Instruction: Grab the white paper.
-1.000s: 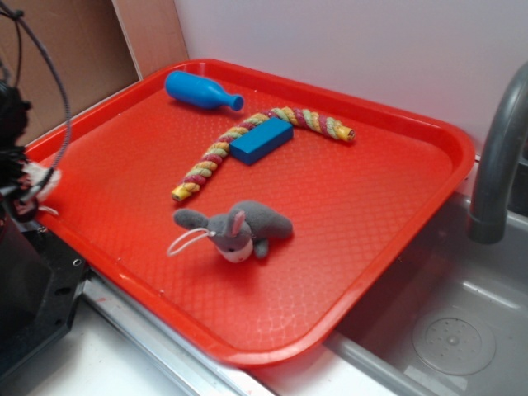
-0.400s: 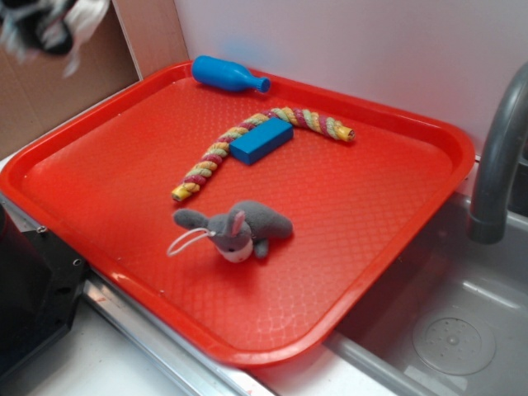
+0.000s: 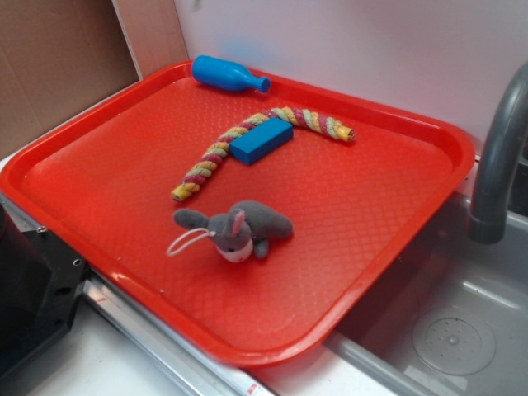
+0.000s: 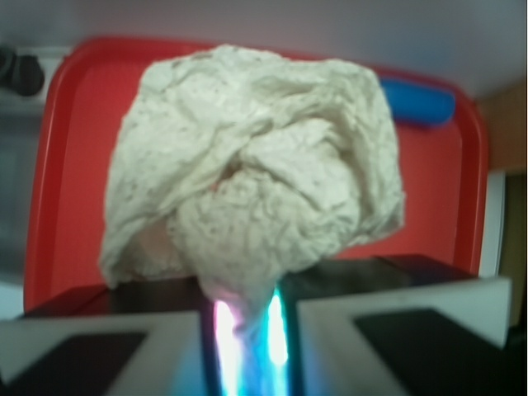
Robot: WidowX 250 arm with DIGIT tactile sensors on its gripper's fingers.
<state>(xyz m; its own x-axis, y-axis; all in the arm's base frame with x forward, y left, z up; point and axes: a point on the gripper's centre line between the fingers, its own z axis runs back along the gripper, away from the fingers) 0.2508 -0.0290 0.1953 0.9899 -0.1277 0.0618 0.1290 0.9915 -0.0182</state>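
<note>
In the wrist view the white paper (image 4: 252,181), a crumpled wrinkled wad, fills the middle of the frame. My gripper (image 4: 245,322) is shut on its lower end, the two fingers pinching it with only a narrow gap between them. The paper hangs high above the red tray (image 4: 74,165). In the exterior view neither the gripper nor the paper shows; both are out of frame.
On the red tray (image 3: 396,223) lie a blue bottle (image 3: 224,75) at the back edge, a braided rope (image 3: 247,140), a blue block (image 3: 261,139) and a grey plush toy (image 3: 239,228). A grey faucet (image 3: 497,165) and sink stand at the right.
The gripper with the white paper has risen from the tray's left edge up and out of the exterior view. The blue bottle has shifted toward the tray's back edge.
</note>
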